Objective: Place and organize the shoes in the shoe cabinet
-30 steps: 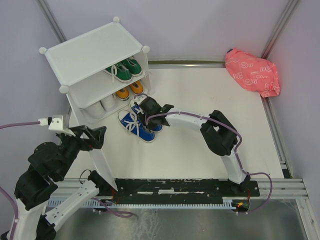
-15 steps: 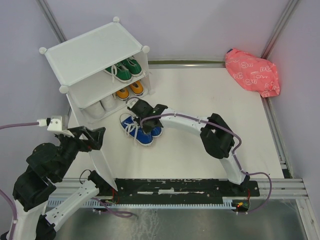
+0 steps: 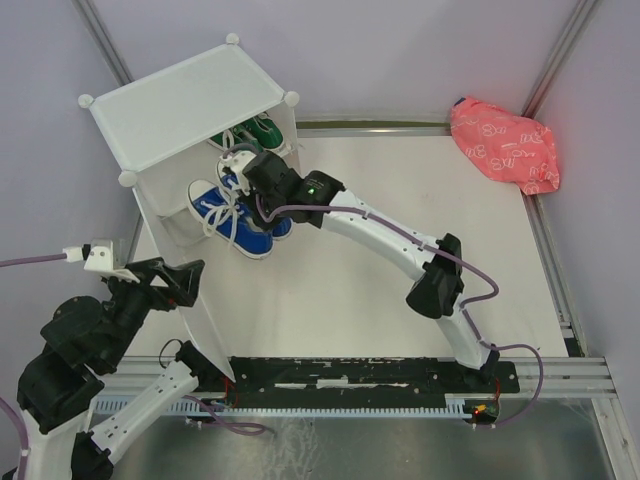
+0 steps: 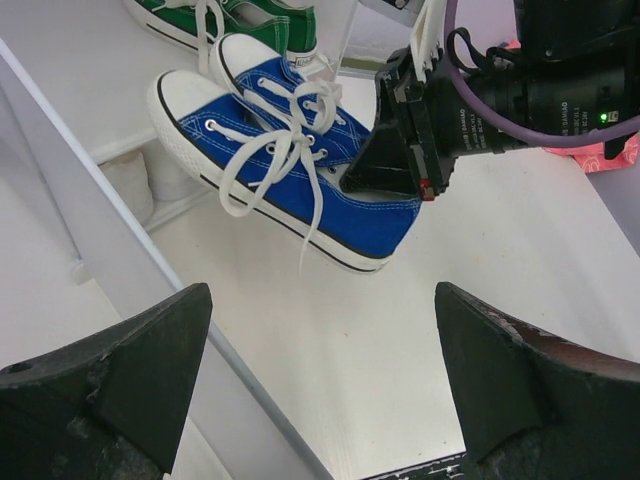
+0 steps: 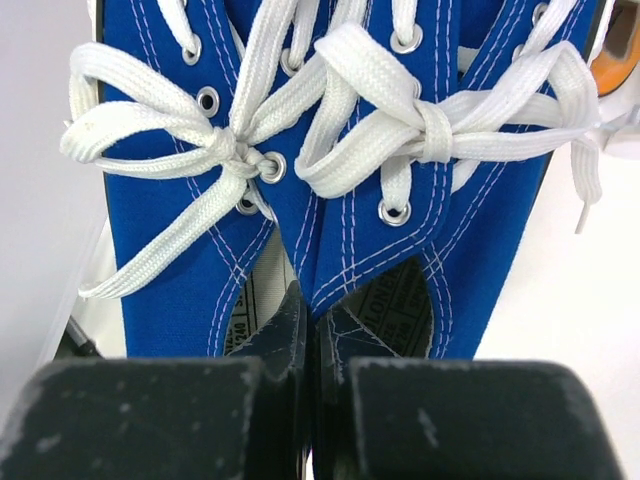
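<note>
- Left pincer (image 3: 168, 278) (image 4: 320, 400): spread wide and holding nothing. It hangs near the front left of the table (image 3: 400, 260), its two dark fingers (image 4: 110, 370) framing the scene ahead.
- Cabinet (image 3: 180, 105): ahead of the left pincer and slightly to its left. One white side panel runs just beside the left finger, and the open front faces the right pincer.
- Blue shoes (image 3: 235, 220) (image 4: 290, 170) (image 5: 330, 150): a pair held side by side just beyond the right pincer's tips. The toes point away from it, at the cabinet's open front. The white laces are tied in bows, and loose ends hang down.
- Right pincer (image 3: 258, 182) (image 4: 400, 140) (image 5: 310, 380): pinched narrow, with the jaws almost together. They grip the two adjoining inner collars of the blue shoes at the heel end. The arm reaches far out over the table.
- Green shoes (image 3: 262, 130) (image 4: 250, 20): on the upper shelf, beyond the blue toes as seen from the left pincer.
- Orange shoe (image 5: 620, 40): a sliver at the upper right edge of the right wrist view, past the blue pair.
- Pink bag (image 3: 503, 143): at the far right corner of the table, well apart from both pincers.
</note>
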Robot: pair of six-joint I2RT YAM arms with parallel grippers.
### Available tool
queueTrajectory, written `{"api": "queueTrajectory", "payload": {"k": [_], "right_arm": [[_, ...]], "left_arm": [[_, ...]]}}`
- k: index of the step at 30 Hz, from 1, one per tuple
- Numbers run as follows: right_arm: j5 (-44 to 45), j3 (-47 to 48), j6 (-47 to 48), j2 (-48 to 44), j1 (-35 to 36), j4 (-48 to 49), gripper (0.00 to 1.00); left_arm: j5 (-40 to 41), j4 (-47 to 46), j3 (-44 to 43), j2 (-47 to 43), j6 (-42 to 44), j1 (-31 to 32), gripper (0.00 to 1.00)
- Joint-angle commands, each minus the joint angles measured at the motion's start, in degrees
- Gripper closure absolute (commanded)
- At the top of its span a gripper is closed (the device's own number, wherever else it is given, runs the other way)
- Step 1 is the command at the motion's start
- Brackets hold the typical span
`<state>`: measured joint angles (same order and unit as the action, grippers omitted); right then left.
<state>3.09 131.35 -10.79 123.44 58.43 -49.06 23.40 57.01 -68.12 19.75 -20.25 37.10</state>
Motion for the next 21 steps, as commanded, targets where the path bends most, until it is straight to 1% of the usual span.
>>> {"api": "queueTrajectory", "payload": {"k": [1,4,8,13,18,21], "right_arm": [[4.2,8.2,2.5,2.2,-0.1,12.2,0.98],[5.1,12.1,3.0,6.3,-0.1,15.2,0.98],[5.3,20.6,2.3,11.5,-0.1,17.0,0.98],[7.0,19.0,1.5,11.7,-0.1,25.7,0.98],[7.0,25.3,0.2,15.6,-0.1,28.7,0.97],[8.5,25.5,-0.4,16.7,-0.1,31.8,0.96]], "left_arm": [[-0.1,4.3,-0.9,-0.5,-2.2,-0.1,0.01],[-0.4,4.3,-1.0,-0.3,-2.3,-0.1,0.01],[0.1,5.3,-1.8,-0.3,-2.2,-0.1,0.01],[0.8,6.3,-1.8,-0.6,-2.0,0.0,0.01],[1.1,7.0,-1.4,-0.6,-1.7,-0.1,0.01],[1.6,7.4,-1.4,-0.6,-1.5,-0.1,0.01]]}}
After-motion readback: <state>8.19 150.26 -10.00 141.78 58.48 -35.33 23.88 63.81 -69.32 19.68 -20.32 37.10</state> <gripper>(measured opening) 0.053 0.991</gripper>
